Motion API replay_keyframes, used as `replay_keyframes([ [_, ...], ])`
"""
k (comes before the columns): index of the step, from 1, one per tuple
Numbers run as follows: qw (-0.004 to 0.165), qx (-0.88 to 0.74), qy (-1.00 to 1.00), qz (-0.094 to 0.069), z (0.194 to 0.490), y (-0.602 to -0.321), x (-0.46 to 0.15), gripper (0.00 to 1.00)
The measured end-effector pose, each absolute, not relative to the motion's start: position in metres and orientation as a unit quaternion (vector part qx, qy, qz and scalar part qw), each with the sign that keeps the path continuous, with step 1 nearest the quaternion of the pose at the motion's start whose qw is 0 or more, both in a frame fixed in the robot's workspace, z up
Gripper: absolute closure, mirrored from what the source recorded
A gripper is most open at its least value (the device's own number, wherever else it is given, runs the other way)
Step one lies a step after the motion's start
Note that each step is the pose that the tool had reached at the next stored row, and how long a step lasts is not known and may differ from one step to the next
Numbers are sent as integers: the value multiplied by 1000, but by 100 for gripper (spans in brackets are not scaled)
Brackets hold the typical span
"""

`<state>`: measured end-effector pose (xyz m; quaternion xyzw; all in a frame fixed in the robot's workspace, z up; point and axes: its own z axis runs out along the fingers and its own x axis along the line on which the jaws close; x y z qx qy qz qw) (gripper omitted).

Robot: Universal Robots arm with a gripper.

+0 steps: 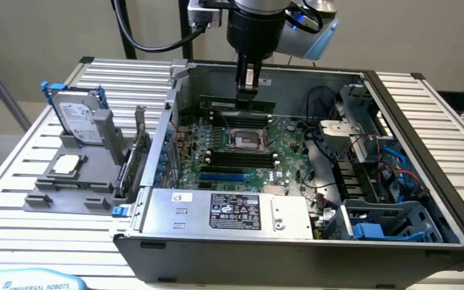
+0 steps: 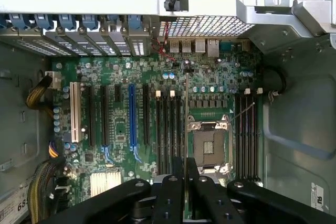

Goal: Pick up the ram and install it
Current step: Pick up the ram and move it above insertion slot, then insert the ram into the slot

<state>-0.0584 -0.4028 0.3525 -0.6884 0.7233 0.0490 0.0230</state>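
Tool (image 1: 248,96) nearly closed, pinching the ram (image 1: 215,101) by its top edge. The green stick hangs level inside the open computer case (image 1: 413,130), low over the motherboard (image 1: 284,158), on the far side of the CPU socket (image 1: 243,140) in the exterior view

Pincer (image 1: 246,95) tight on ram (image 1: 215,101) above the motherboard (image 1: 290,150)
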Motion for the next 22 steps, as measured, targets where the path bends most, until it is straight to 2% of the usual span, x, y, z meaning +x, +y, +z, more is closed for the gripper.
replay_keyframes([
  [15,23,-688,723,49,352,-403,-58,87],
  [22,20,-696,716,46,342,-401,-57,87],
])
